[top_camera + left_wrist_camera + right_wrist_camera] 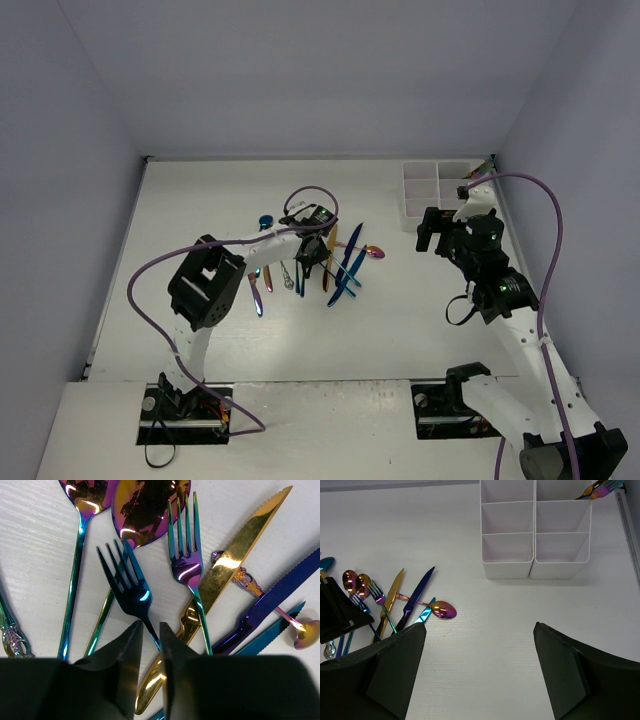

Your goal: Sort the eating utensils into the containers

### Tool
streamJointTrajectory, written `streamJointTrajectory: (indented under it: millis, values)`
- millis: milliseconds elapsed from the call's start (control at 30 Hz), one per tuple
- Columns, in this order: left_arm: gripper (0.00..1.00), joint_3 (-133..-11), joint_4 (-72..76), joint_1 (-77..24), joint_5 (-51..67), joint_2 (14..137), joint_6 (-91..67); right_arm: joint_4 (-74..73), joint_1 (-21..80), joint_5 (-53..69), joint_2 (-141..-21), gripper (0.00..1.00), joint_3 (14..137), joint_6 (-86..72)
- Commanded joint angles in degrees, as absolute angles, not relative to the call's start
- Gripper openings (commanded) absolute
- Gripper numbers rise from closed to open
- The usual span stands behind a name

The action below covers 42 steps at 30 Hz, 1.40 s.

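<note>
- The dark blue fork (127, 585) lies in the heap of utensils (310, 265) near the middle of the white table (200, 200), with its tines pointing away from the left wrist camera.
- Its thin stem runs into the narrow gap between the fingers (125, 655) of the left gripper (151, 627). The jaws stand nearly together about the stem, but I cannot tell whether they clamp it.
- Just beyond the tines sits the bowl of a purple-gold spoon (145, 505), and a teal-handled spoon (75, 580) lies to its left.
- Just to the right lies a rainbow fork (185, 555), whose stem crosses over a gold knife (240, 550).
- Farther right, a dark purple knife (285, 590) and a teal knife (272, 632) lie side by side. A small pink-gold spoon (306, 632) sits at that edge of the heap.
- The white tray (507, 567) stands well apart, at the far right corner of the table. Several utensils lean out of its far right compartment.
- The right gripper (480, 627) hangs over bare table between heap and tray, its jaws spread wide and holding nothing.
</note>
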<state>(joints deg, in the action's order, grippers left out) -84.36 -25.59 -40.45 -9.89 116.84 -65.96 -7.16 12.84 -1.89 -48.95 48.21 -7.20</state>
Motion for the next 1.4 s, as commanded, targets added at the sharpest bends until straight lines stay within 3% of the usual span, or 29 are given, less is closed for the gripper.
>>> streamJointTrajectory:
  millis: [0, 100, 300, 567, 967, 1367]
  values:
    - [0.09, -85.3, -26.3, -40.7, -10.7, 114.9, -66.6, -4.6, 13.4, -1.9, -48.7, 0.86, 48.6, -6.3]
    - [0.0, -85.1, -27.3, -40.6, -11.3, 114.0, -65.9, -4.5, 13.4, -1.7, -48.9, 0.86, 48.7, -6.3]
    - [0.0, -83.7, -27.6, -40.6, -12.5, 110.3, -63.4, -4.6, 13.6, -0.1, -50.2, 0.87, 50.0, -6.3]
    - [0.0, -81.9, -24.2, -41.4, -13.8, 98.7, -48.9, -5.0, 13.8, 13.7, -54.4, 0.87, 55.8, -8.1]
    - [0.0, -70.3, -1.6, -42.9, 3.6, 81.8, -24.6, -4.7, 16.9, 25.5, -64.7, 0.87, 66.6, -13.9]
    - [0.0, -74.5, -0.7, -44.9, 11.6, 80.3, -19.7, -4.2, 26.2, 25.1, -72.7, 0.84, 73.1, -15.4]
